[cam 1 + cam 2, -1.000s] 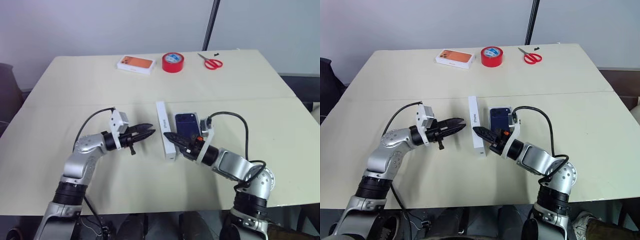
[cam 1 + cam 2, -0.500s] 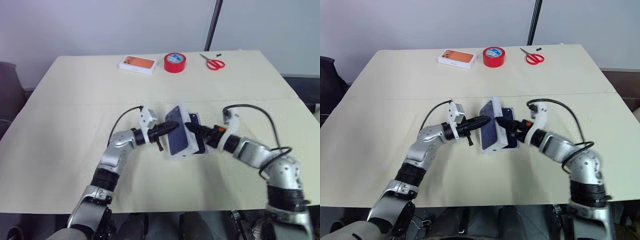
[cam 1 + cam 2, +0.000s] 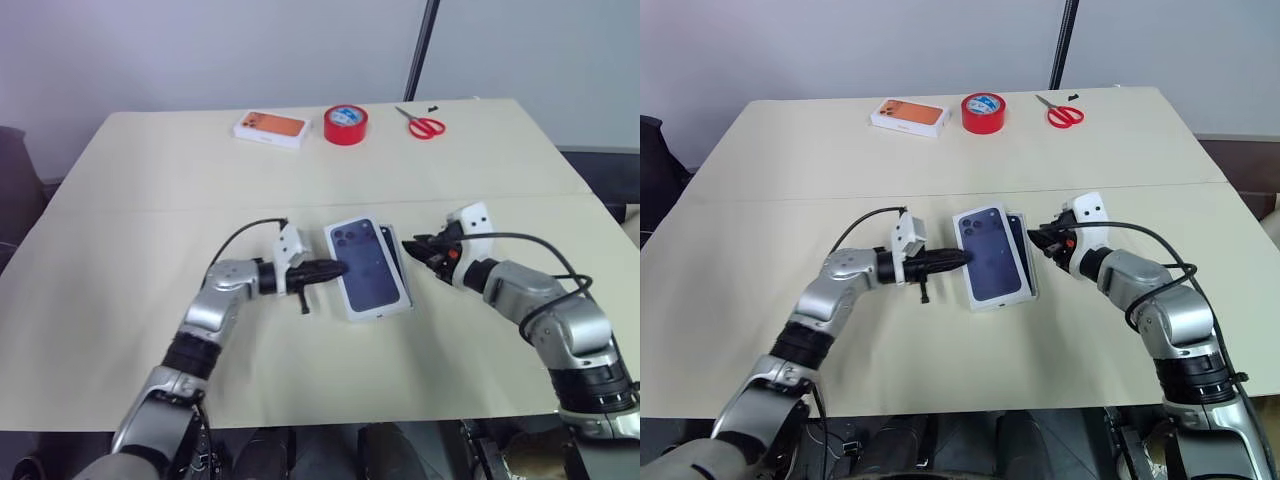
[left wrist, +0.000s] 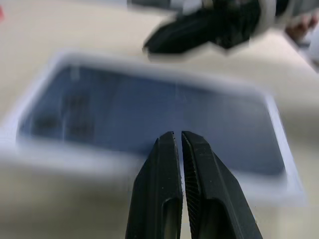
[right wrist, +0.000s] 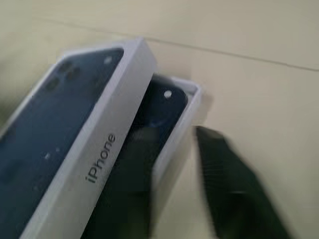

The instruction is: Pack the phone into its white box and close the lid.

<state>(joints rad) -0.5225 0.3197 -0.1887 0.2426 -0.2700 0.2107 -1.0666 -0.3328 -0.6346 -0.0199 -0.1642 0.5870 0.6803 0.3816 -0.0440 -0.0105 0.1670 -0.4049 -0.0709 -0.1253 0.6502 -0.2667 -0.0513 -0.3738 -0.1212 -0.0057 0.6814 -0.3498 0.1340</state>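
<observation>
The lid (image 3: 366, 270), its printed dark blue phone facing up, lies flat but shifted left over the white box (image 5: 193, 95). A strip of the box and of the dark phone (image 5: 160, 105) inside it shows along the lid's right side. My left gripper (image 3: 338, 268) is shut, and its tip touches the lid's left edge (image 4: 149, 114). To the right of the box, my right gripper (image 3: 416, 243) points at it. Its blurred fingers (image 5: 227, 169) stand apart, one over the box's exposed part and one outside its wall.
At the far edge of the table lie an orange-topped white box (image 3: 270, 128), a red tape roll (image 3: 345, 124) and red-handled scissors (image 3: 426, 126). A seam (image 3: 150, 208) crosses the tabletop behind the box.
The lid stood on its long edge, tipped over to the right, and now lies face up on the box. My left gripper followed it rightward. My right gripper rolled and drew back to the right.
</observation>
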